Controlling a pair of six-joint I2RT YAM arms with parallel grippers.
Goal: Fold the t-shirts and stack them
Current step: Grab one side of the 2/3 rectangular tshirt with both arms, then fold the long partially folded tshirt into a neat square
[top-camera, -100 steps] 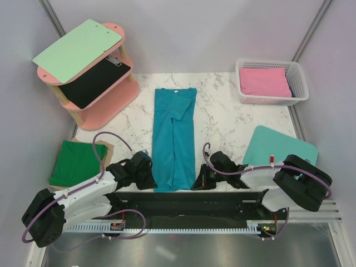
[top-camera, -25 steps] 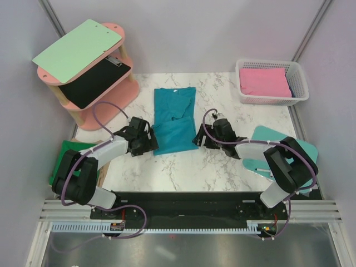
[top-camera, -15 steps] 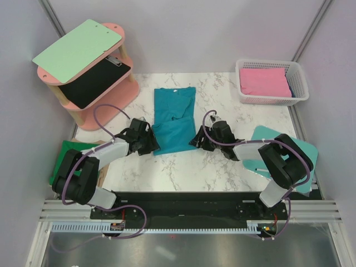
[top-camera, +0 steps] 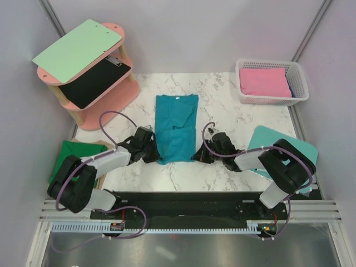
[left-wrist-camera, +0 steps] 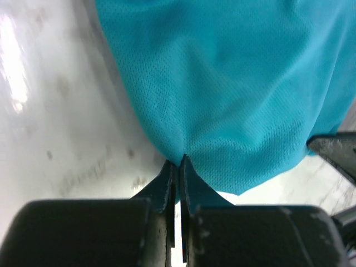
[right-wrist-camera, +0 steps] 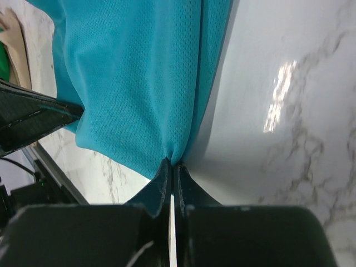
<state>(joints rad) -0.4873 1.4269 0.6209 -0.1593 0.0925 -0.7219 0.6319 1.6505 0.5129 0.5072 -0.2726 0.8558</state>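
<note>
A moment ago both pairs of jaws were spread and were held just beside the teal-blue t-shirt [top-camera: 176, 127]. Now they are pressed together on it. In the left wrist view the left jaws are seen pinching the cloth at its near left corner, and in the right wrist view the right jaws are seen pinching the near right corner. A small pucker of cloth is drawn up at each pinch.

The teal-blue t-shirt lies in the middle of the surface [top-camera: 233, 119] as a narrow strip, with the collar at the far end and the near end between the two arms. Since the grip has been taken on both sides at once, it is judged that the shirt is now ready to be lifted or carried over for a further fold. Nothing has been stacked yet.

Two t-shirts are counted: the teal-blue one, and one dark green t-shirt [top-camera: 71, 158] that lies folded at the left edge, well apart from the first. One white basket [top-camera: 271, 65] with pink cloth [top-camera: 264, 82] in it, one teal board [top-camera: 267, 142], one mint-green clipboard [top-camera: 78, 50] and one pink shelf [top-camera: 111, 94] are also counted.
</note>
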